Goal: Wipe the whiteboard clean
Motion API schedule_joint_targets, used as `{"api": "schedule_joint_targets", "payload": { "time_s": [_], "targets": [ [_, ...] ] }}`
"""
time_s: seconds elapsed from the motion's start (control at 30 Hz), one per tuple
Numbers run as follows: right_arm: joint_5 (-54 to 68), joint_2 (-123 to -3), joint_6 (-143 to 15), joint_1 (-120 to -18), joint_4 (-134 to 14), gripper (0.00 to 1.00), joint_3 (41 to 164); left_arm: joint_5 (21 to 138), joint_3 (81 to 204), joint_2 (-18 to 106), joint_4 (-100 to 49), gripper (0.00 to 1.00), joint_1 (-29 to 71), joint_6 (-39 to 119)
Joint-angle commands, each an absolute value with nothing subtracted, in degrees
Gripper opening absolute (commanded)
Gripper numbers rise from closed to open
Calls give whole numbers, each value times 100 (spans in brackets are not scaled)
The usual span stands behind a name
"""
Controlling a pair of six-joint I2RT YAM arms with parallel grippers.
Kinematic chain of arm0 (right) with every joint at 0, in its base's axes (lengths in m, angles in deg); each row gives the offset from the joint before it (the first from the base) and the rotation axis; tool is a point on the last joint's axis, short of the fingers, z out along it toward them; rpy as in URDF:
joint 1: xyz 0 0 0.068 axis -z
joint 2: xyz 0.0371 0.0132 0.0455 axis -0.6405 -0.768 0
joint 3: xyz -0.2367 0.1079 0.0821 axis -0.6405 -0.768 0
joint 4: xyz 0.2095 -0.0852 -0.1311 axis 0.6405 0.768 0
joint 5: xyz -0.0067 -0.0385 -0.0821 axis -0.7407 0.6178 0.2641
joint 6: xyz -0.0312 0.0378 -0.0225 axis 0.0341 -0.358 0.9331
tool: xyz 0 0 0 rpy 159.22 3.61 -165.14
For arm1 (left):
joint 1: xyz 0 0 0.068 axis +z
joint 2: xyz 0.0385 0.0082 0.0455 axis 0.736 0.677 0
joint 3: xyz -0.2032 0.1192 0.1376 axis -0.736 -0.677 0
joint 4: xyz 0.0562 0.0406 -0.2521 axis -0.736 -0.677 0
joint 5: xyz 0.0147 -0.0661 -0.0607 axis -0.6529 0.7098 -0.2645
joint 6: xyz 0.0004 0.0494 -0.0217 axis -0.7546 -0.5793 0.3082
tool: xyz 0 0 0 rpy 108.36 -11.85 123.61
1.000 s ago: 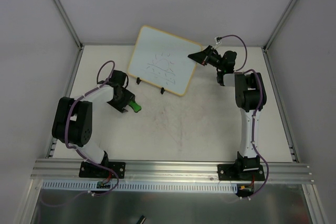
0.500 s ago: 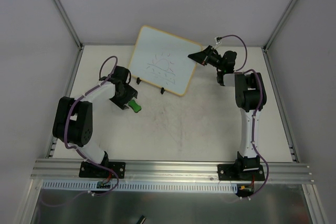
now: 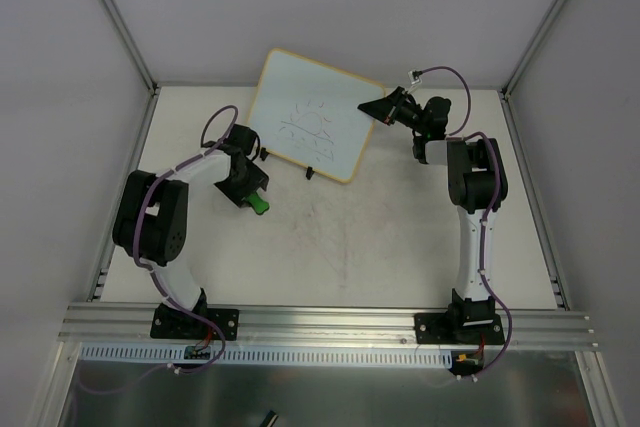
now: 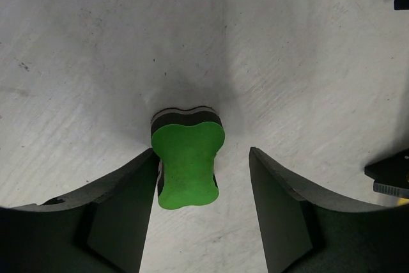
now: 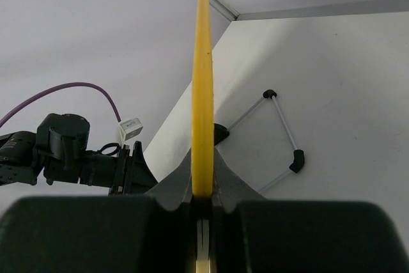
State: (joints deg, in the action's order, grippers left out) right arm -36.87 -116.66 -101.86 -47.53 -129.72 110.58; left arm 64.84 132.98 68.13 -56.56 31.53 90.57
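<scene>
The whiteboard [image 3: 310, 119], white with a yellow-wood frame and dark scribbles, stands tilted at the back of the table on two black clip feet [image 3: 311, 174]. My right gripper [image 3: 368, 107] is shut on the board's right edge. In the right wrist view that yellow frame [image 5: 202, 81] runs straight up from between the closed jaws of the right gripper [image 5: 202, 191]. A small green eraser [image 3: 260, 205] stands on the table in front of the board's left corner. My left gripper [image 4: 203, 155] is open around the eraser [image 4: 186, 161], which rests against the left finger [image 4: 128, 202], with a gap to the right one.
Grey enclosure walls with aluminium posts [image 3: 115, 17] surround the white table [image 3: 380, 237]. An aluminium rail [image 3: 330, 322] carrying both arm bases runs along the near edge. A wire stand with black tips [image 5: 296, 161] supports the board from behind.
The left arm's elbow has swung to the right and its wrist has shifted toward the board. The eraser has stayed about where it was. The right arm and the board have not moved.
</scene>
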Motion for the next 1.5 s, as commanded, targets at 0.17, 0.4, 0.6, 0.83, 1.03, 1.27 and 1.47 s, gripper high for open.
{"api": "schedule_joint_targets", "payload": {
  "time_s": [0.17, 0.4, 0.6, 0.83, 1.03, 1.27, 1.47],
  "targets": [
    [-3816, -11512, -9749, -4791, -13238, 0, 11187, 6372, 13587, 6957, -5862, 52, 3096, 8908],
    [-3798, -11503, -9767, -4756, -13247, 0, 11178, 6319, 13499, 6991, -5862, 45, 3078, 8952],
    [-3790, -11468, -9758, -4765, -13256, 0, 11125, 6328, 13535, 7027, -5862, 38, 3025, 8891],
    [-3790, -11442, -9758, -4756, -13282, 0, 11099, 6398, 13491, 6939, -5862, 28, 3016, 8838],
    [-3799, -11442, -9767, -4756, -13282, 0, 11090, 6267, 13683, 6369, -5844, 27, 3025, 8514],
    [-3816, -11380, -9732, -4756, -13282, 0, 11011, 6247, 14535, 6200, -5607, 24, 3025, 7345],
    [-3816, -11336, -9688, -4756, -13282, 0, 10950, 6275, 15502, 6675, -5292, 0, 3034, 6589]
  ]
}}
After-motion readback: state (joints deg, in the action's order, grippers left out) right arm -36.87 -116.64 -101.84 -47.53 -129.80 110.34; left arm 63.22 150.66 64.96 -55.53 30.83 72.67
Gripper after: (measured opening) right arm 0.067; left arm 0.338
